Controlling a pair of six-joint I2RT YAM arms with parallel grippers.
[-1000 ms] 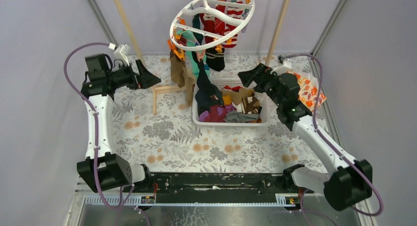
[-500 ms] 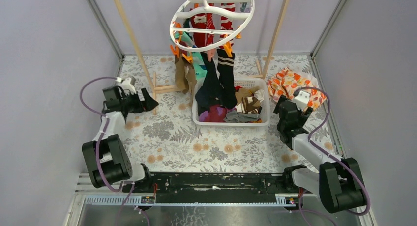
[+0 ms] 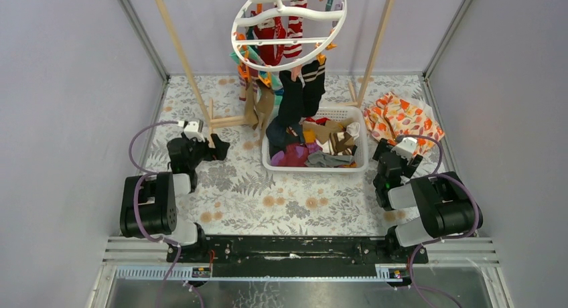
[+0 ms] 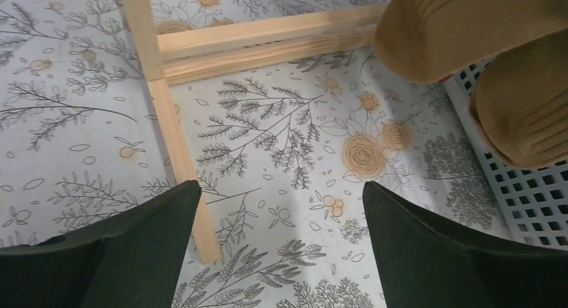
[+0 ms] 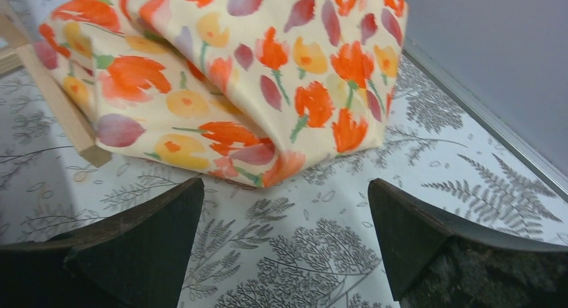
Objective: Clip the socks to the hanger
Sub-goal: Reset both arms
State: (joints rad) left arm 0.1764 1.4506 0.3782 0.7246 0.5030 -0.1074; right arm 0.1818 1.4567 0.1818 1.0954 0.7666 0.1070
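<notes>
The white ring hanger [image 3: 246, 17] hangs at the top centre with orange and teal clips. Several socks hang from it: red-and-white striped [image 3: 273, 37], tan [image 3: 260, 107], black [image 3: 298, 94]. More loose socks [image 3: 320, 147] lie in the white basket [image 3: 315, 167]. My left gripper [image 3: 218, 147] is open and empty, low over the floral table near the wooden foot; tan socks [image 4: 469, 27] hang just ahead in the left wrist view. My right gripper [image 3: 400, 150] is open and empty, low by the orange-and-white cloth [image 5: 221, 73].
A wooden pole frame [image 3: 181, 53] stands around the hanger, its foot [image 4: 167, 120] between my left fingers' view. The basket's mesh wall [image 4: 529, 187] is at the right of the left wrist view. The orange-and-white cloth [image 3: 402, 117] lies right of the basket. Grey walls close the cell.
Both arms have folded back and down from near the hanger to low positions on either side of the basket. The hanger and its socks have swung and turned.
</notes>
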